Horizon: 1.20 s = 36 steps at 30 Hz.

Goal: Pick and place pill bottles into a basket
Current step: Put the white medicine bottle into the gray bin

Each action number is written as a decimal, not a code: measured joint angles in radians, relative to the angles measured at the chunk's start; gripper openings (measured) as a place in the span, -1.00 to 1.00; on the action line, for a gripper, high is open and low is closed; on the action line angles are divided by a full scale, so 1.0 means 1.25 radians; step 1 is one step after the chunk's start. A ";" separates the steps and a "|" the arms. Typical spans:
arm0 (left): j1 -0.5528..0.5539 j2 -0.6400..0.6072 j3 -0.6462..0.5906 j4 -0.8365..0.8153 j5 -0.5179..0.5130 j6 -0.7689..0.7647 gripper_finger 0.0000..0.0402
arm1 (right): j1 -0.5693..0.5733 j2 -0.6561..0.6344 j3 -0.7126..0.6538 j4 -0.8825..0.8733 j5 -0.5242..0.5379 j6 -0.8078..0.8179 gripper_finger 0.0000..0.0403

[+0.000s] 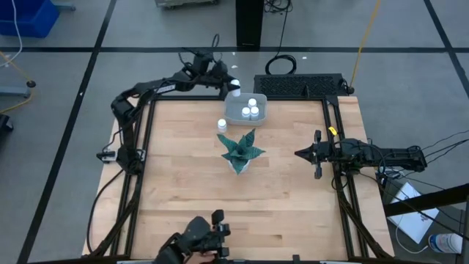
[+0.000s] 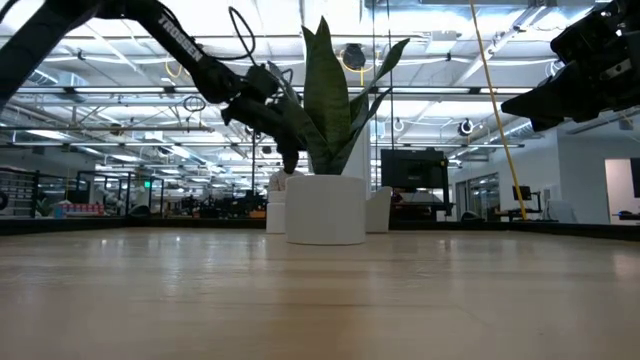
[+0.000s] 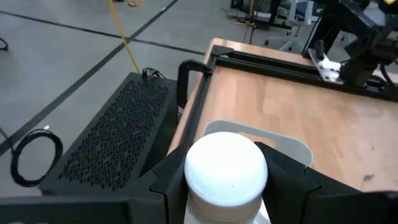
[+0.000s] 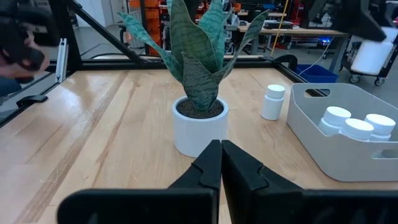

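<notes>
The table (image 1: 190, 183) carries a plant (image 1: 240, 150) at centre and the basket (image 1: 236, 114) at its far edge, three bottles (image 1: 252, 108) already inside. One loose bottle (image 1: 222, 125) stands just beside the basket. The left gripper (image 1: 229, 84), clamped on a bottle (image 3: 226, 171), hangs over the basket's far rim; it should move inward over free floor, lower, then release. The right gripper (image 1: 300, 153) waits pinched shut beside the plant.

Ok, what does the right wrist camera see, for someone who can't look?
A potted plant stands ahead of the shut right claw. To one side, a pale basket holds three white pill bottles, and another bottle stands on the table beside it.
</notes>
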 joint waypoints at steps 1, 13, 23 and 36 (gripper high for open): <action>-0.005 0.010 0.000 0.012 -0.001 -0.002 -0.17 | 0.000 0.000 0.000 0.000 0.000 0.000 -0.98; -0.024 0.071 0.000 0.020 -0.043 0.040 -0.14 | 0.000 0.000 0.000 0.000 0.000 0.000 -0.98; -0.017 0.098 -0.001 -0.009 -0.017 0.052 -0.18 | 0.000 0.000 0.000 0.000 0.000 0.000 -0.98; -0.023 0.118 -0.001 -0.038 -0.048 0.087 -0.14 | 0.000 0.000 0.000 0.000 0.000 0.000 -0.98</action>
